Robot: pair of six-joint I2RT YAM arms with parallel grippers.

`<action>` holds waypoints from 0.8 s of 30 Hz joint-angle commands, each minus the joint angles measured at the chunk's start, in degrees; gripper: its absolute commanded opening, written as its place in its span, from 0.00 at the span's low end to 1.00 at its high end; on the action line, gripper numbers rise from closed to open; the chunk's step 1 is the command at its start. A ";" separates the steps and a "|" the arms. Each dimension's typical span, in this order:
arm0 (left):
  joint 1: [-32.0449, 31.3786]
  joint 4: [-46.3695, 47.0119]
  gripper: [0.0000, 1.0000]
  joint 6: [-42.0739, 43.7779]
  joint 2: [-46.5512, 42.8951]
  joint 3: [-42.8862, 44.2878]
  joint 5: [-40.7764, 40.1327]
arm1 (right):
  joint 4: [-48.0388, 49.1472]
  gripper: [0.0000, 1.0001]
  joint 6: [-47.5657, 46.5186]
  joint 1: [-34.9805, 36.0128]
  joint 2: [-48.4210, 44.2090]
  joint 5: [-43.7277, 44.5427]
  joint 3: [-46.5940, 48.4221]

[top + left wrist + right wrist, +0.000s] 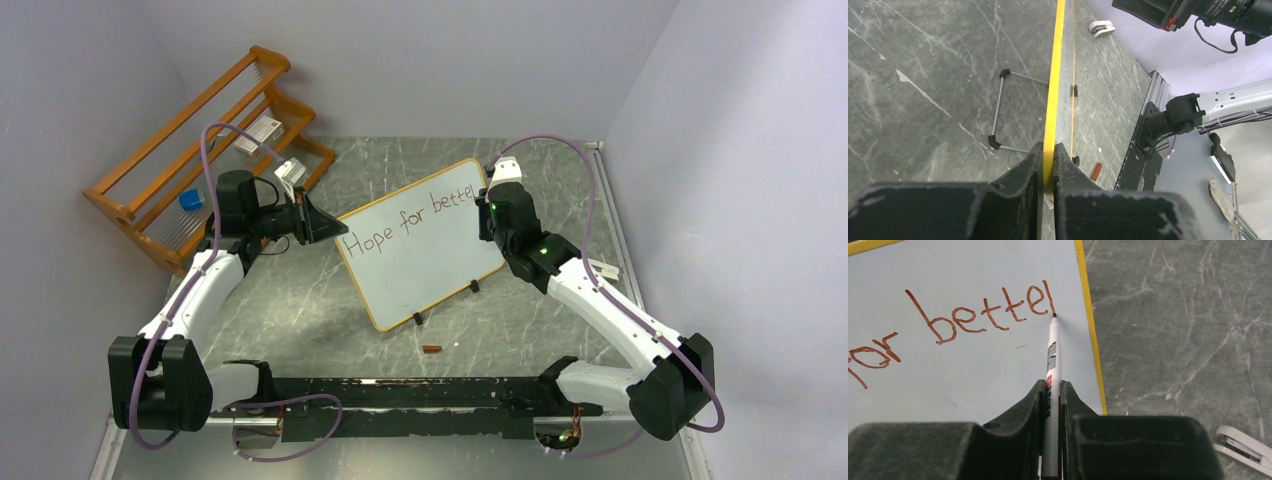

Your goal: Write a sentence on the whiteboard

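The whiteboard (420, 245) stands tilted on two small black feet mid-table, with a thin yellow-wood rim. The sentence (410, 222) reads "Hope for bette" plus one fresh upright stroke, in one slanted row of reddish-brown ink; in the right wrist view (980, 315) I see "or bette" and that stroke. My left gripper (318, 222) is shut on the board's left rim (1053, 100), seen edge-on. My right gripper (490, 208) is shut on a white marker (1052, 375) whose tip touches the board at the foot of the last stroke, near the right rim.
An orange wooden rack (200, 160) with small items stands at back left. A red marker cap (431, 349) lies in front of the board. A white object (1243, 442) lies on the table right of the board. A wire stand (1000, 112) props the board behind.
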 commanded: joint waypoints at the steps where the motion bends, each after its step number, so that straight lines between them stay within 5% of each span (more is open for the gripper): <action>1: -0.93 -5.12 0.05 4.23 2.22 -1.26 -3.93 | 0.64 0.00 0.39 -0.42 -0.55 -0.57 -0.60; 24: -0.93 -4.95 0.05 4.11 2.36 -1.26 -3.88 | 3.25 0.00 -0.80 -0.46 1.12 -0.49 2.13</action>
